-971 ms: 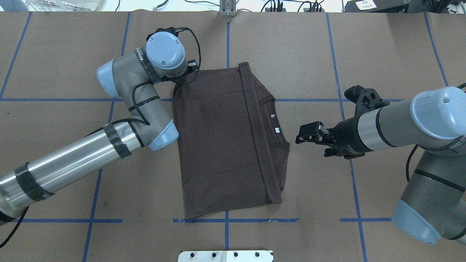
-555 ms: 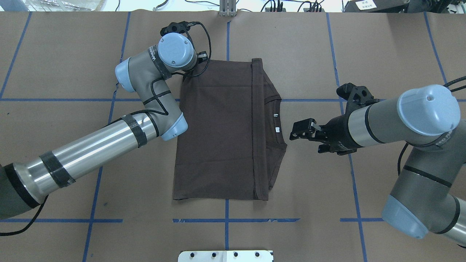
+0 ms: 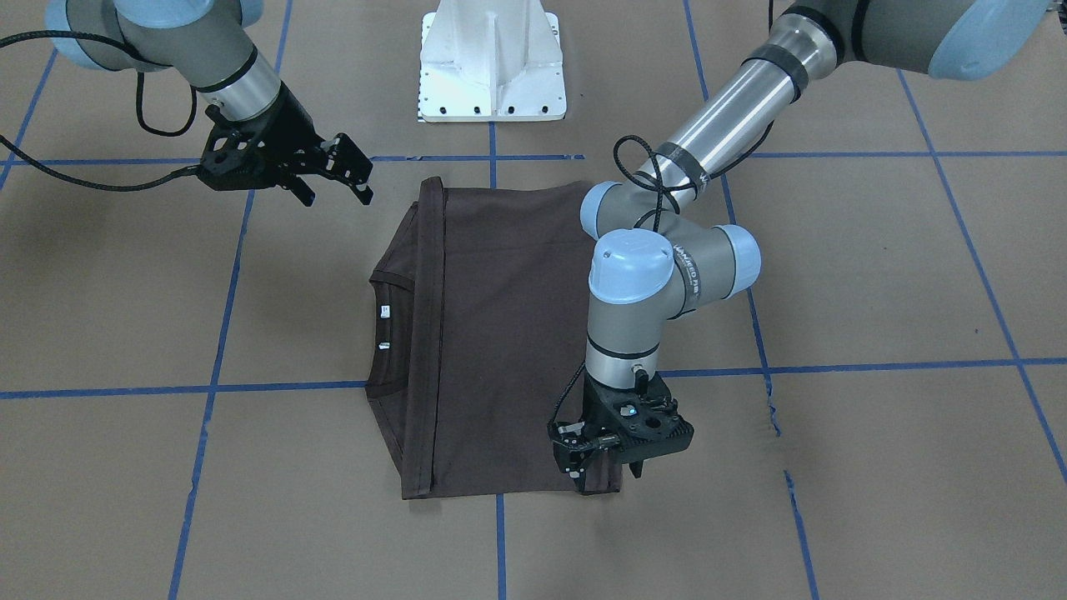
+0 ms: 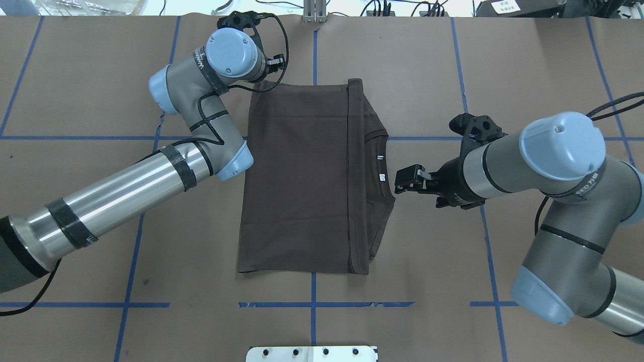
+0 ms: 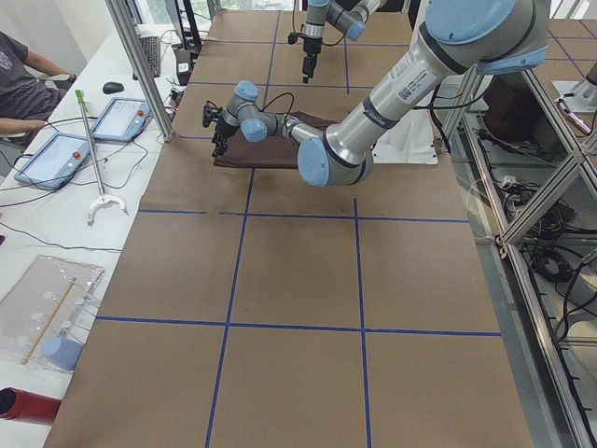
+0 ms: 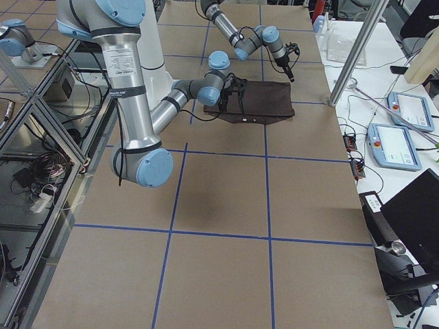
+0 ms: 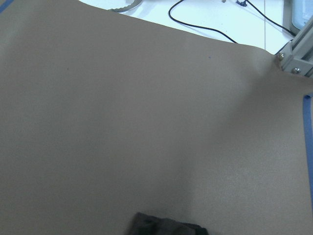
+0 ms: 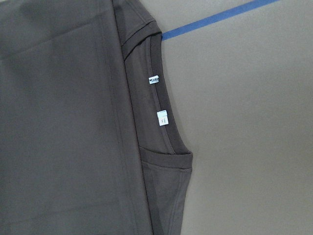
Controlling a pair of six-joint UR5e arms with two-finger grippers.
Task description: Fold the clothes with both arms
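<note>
The dark brown T-shirt (image 4: 297, 176) lies folded flat on the brown paper table, collar (image 4: 380, 166) and labels toward the right arm; it also shows in the front view (image 3: 492, 333). My left gripper (image 3: 588, 462) points down at the shirt's far corner and is opening to release it; in the overhead view the wrist hides it. The left wrist view shows only a scrap of shirt (image 7: 166, 227). My right gripper (image 4: 404, 182) is open and empty, hovering just beside the collar (image 8: 164, 127).
The white pedestal (image 3: 492, 75) stands at the near edge. Blue tape lines (image 4: 312, 304) cross the paper. An aluminium post (image 4: 314, 12) and cables sit at the far edge. Tablets (image 5: 121, 117) and an operator are on the side bench.
My left gripper has dragged the shirt's corner toward the far edge, straightening and shifting the shirt. My right gripper has moved closer to the collar, still open.
</note>
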